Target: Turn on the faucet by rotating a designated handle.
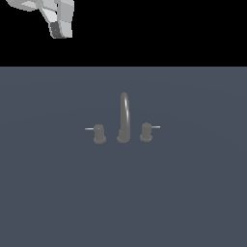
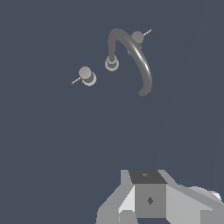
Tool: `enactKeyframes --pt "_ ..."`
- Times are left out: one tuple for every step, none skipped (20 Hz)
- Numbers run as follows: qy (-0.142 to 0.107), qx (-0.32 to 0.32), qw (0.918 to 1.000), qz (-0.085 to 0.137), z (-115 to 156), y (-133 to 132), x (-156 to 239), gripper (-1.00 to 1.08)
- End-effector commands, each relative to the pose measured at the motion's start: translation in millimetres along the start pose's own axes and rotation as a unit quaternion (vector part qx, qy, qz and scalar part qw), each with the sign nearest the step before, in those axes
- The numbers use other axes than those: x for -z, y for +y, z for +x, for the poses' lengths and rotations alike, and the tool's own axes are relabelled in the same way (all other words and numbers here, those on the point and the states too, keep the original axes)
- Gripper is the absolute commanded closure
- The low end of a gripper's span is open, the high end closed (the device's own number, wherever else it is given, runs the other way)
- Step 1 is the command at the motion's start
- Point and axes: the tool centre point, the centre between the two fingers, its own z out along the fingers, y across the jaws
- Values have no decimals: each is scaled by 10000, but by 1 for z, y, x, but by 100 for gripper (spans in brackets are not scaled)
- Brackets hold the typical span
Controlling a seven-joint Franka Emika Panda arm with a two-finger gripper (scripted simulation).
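Gripper [image 1: 61, 30], jaw state indeterminate, hangs well apart at eleven o'clock of the handle [image 1: 99, 133], itself nine o'clock of the faucet [image 1: 124, 118] on the bench [image 1: 193, 193]; approach should descend beside the pin.

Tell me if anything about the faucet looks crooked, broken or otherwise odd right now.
Nothing stands out. The faucet stands upright on the grey surface, its spout arched between two knobs. The handle and its twin sit level, pins pointing outward. The gripper is high up, far from all of them.
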Motion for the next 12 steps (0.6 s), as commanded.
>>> enactKeyframes --pt "-7 -259 9997 6 4 -12 -15 108" --pt "-10 -357 9994 7 6 -16 -21 108" --pt "-12 -455 9990 8 8 -21 -27 108" --pt "-15 -552 9985 9 10 -25 -32 108" --pt "-18 -648 9979 10 13 -30 -38 108" --pt "-21 -743 9972 11 15 -34 -44 108" --pt "-23 -837 9965 12 17 -38 -49 108" --pt "-26 -929 9957 13 19 -42 -55 108" --pt "-29 -1021 9948 14 22 -46 -60 108" --pt "-31 -1111 9938 15 24 -50 -66 108" --pt "-34 -1200 9928 16 27 -54 -71 108" --pt "-36 -1287 9917 17 29 -57 -76 108"
